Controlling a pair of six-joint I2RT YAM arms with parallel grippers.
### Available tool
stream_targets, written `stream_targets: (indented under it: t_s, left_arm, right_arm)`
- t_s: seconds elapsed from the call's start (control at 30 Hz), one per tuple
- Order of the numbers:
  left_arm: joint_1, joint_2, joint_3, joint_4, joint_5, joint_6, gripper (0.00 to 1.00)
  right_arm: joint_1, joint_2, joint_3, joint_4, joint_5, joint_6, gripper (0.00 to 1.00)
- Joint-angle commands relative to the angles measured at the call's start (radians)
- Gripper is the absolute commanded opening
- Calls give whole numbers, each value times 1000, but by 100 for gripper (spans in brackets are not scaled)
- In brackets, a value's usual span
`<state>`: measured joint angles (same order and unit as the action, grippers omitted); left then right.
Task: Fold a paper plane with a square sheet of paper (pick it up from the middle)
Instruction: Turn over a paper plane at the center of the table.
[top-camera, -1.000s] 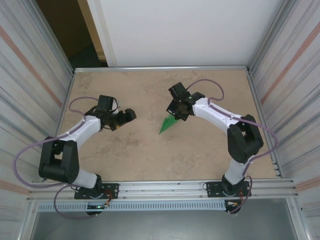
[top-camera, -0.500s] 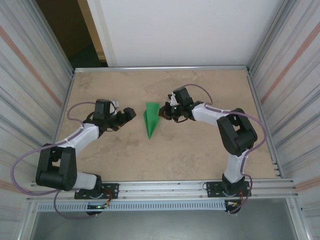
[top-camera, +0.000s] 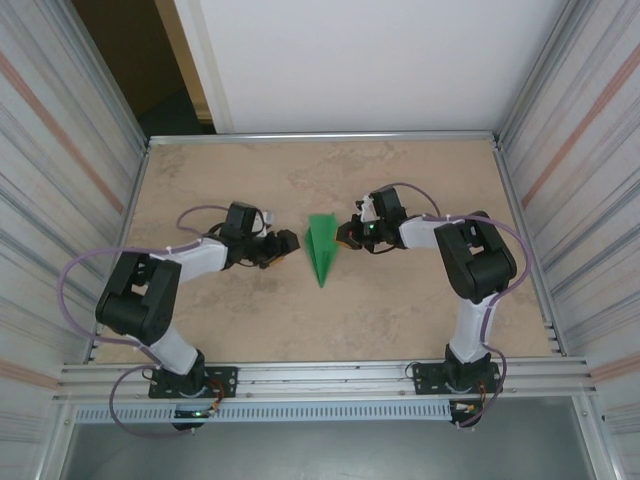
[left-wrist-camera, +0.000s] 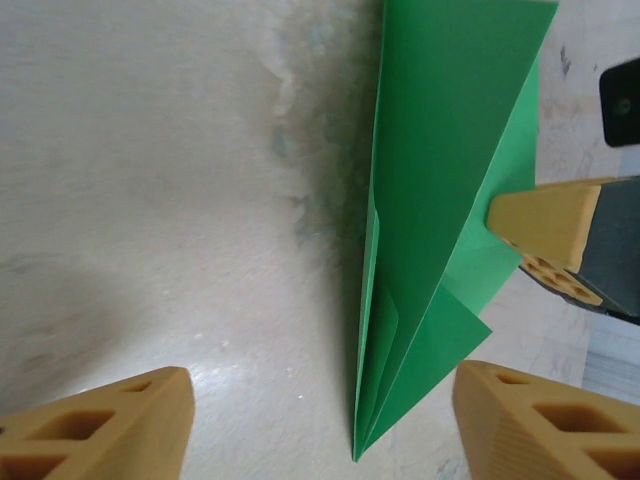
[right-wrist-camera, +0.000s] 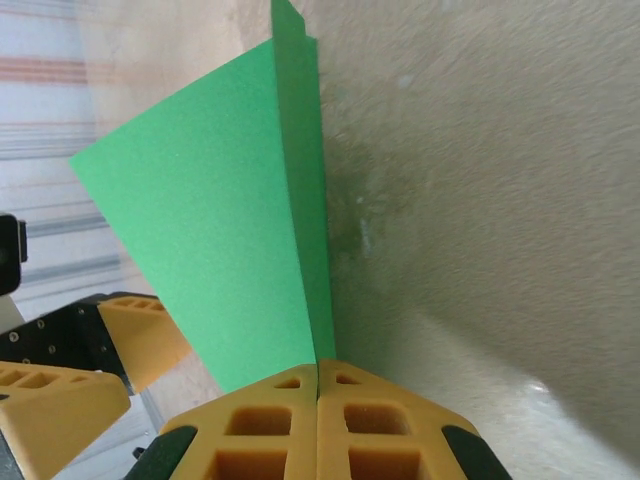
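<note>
The square sheet of paper is folded into a slim bright green dart, the paper plane (top-camera: 322, 248), in mid-table with its point toward the near edge. My right gripper (top-camera: 346, 235) is shut on its right side; in the right wrist view the pads (right-wrist-camera: 318, 368) pinch the folded edge of the plane (right-wrist-camera: 220, 230). My left gripper (top-camera: 291, 244) is just left of it, open. In the left wrist view the plane (left-wrist-camera: 440, 180) lies between and ahead of my spread fingers (left-wrist-camera: 322, 405), touching neither, and a right fingertip (left-wrist-camera: 545, 220) shows against its far side.
The tan tabletop (top-camera: 250, 180) is bordered by a metal frame and ribbed side walls (top-camera: 60, 200). A white back wall (top-camera: 360, 60) rises beyond the far edge. Both arm bases sit on the near rail (top-camera: 320, 380).
The right gripper carried the plane left, then back to the middle, turning its point toward the near edge. The left gripper slid right, up to the plane.
</note>
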<state>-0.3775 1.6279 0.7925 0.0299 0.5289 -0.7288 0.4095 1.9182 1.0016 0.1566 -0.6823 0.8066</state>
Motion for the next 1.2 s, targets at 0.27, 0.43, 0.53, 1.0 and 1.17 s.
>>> stream_targets:
  t_s: [0.27,0.43,0.53,1.0,1.17]
  left_arm:
    - [-38,191,183,21,129,60,44]
    - [-40,213,215,32,169,80,47]
    - [-43,205,215,21,159,89,51]
    - [-104,273,366,-255,1,177,38]
    - [-104,295,392,-281,-13,169,32]
  right_arm:
    - [-20,56,-20,7,-8,-40,2]
    - [-22,53,-28,6,-2,-38,2]
    - [-22,54,-31,4,1,-40,2]
    - [-20,67,-35,3,9,-37,1]
    - [-20,63,-34,1,12,-37,1]
